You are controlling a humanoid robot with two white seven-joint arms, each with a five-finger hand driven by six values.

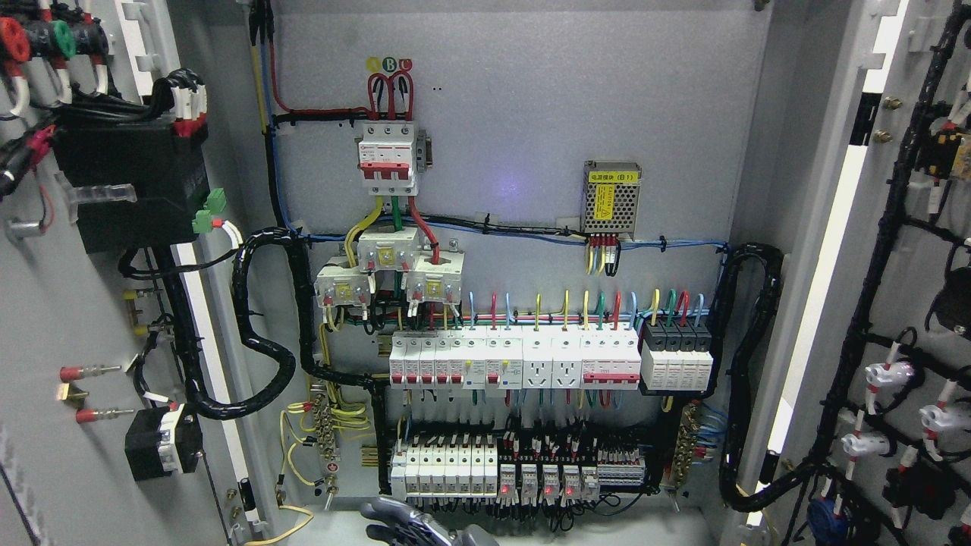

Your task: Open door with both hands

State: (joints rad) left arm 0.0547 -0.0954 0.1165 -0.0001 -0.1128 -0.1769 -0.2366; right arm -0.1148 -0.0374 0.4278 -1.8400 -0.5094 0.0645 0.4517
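The cabinet's two doors stand swung wide open. The left door (76, 303) shows its inner face at the picture's left, with a black box and wiring on it. The right door (922, 250) shows its inner face at the right, with black cable looms and white lamp backs. My right hand (410, 528) shows only partly at the bottom edge, left of the middle, low in front of the cabinet. Its fingers look relaxed and hold nothing. It touches neither door. My left hand is out of view.
The open cabinet's grey backplate (531, 129) carries a red-and-white main breaker (388, 155), rows of white breakers (516, 360), a metal power supply (611, 199) and lower terminals with red lights (523, 474). Black corrugated conduits loop to each door.
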